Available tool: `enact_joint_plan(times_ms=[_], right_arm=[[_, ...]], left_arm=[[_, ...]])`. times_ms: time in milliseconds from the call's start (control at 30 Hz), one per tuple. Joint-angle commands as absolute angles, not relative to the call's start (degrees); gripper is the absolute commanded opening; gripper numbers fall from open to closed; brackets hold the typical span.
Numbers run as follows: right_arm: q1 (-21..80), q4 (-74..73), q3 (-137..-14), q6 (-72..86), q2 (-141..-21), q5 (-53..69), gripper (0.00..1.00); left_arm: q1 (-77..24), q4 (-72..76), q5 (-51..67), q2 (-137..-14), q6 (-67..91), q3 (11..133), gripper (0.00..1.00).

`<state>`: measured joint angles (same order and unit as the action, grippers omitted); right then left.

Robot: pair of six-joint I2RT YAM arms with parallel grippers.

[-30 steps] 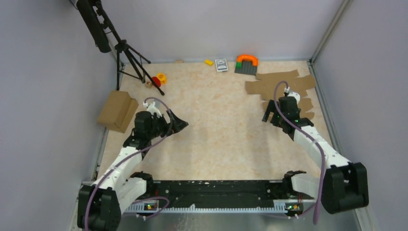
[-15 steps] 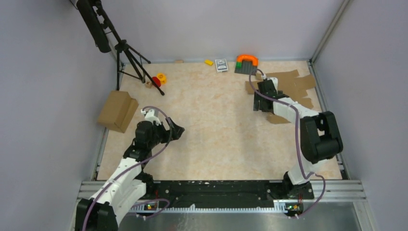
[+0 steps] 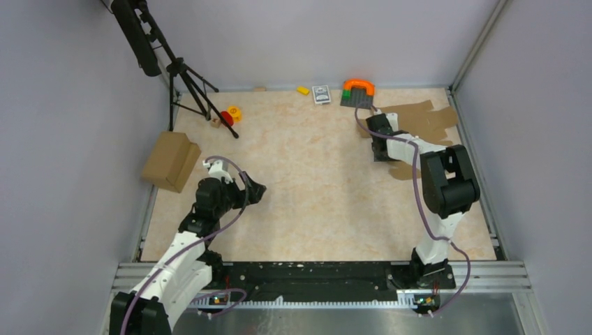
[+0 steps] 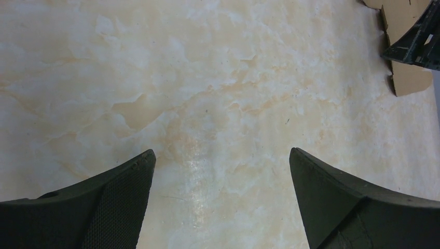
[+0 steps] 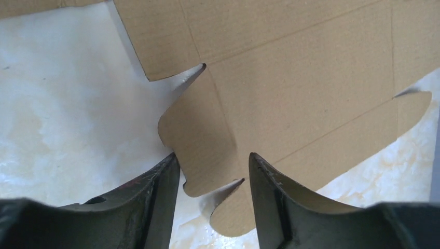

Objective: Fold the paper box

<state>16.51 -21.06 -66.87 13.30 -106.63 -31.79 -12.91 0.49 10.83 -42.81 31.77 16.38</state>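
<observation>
The paper box point(image 3: 419, 117) is a flat brown cardboard sheet with many flaps, lying at the far right of the table. My right gripper point(image 3: 382, 152) is down at the sheet's left edge. In the right wrist view, a rounded flap of the paper box point(image 5: 290, 78) lies between the partly closed fingers of the right gripper point(image 5: 212, 154), with a gap still showing. My left gripper point(image 3: 257, 187) hovers wide open over bare table at the left. The left gripper point(image 4: 220, 151) holds nothing, and a corner of the paper box point(image 4: 410, 83) shows at the far right of the left wrist view.
A bulkier brown carton point(image 3: 169, 160) sits at the table's left edge. A black tripod point(image 3: 188, 84) stands at the far left, with small red and yellow toys point(image 3: 230, 114) beside it. Along the back wall are a yellow block point(image 3: 303, 90), a card pack point(image 3: 321, 94) and an orange arch toy point(image 3: 357, 91).
The right arm has swung from the sheet's near right side to its left edge, and its jaws have narrowed around a flap. The left arm drew back slightly, still open.
</observation>
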Motion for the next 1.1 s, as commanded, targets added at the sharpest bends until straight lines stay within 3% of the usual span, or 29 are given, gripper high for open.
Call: enact_joint_plan(times_ms=[0,167,267,500,767,1067], right_arm=[[16.70,-21.65,-70.49,12.44,-107.19,-35.67,0.43],[16.82,-22.09,-71.55,11.75,-106.60,-35.71,0.12],[16.86,-22.32,-71.97,11.47,-106.08,-36.20,0.00],[18.04,-23.29,-72.38,10.86,-102.40,-32.45,0.00],[24.78,-26.06,-74.43,19.38,-96.49,-8.71,0.00],[36.98,-9.68,-67.23,37.78,-92.75,10.50,0.00]], left_arm=[[-13.18,3.40,10.51,-43.42,31.46,16.42,0.98],[-13.18,3.60,10.63,-43.55,31.46,16.44,0.99],[-13.16,3.60,10.61,-43.69,31.39,16.46,0.98],[-13.18,3.86,10.88,-44.01,31.38,16.52,0.98],[-13.18,4.31,11.43,-46.02,31.39,17.13,0.98],[-13.31,8.68,20.13,-51.41,30.52,18.10,0.99]])
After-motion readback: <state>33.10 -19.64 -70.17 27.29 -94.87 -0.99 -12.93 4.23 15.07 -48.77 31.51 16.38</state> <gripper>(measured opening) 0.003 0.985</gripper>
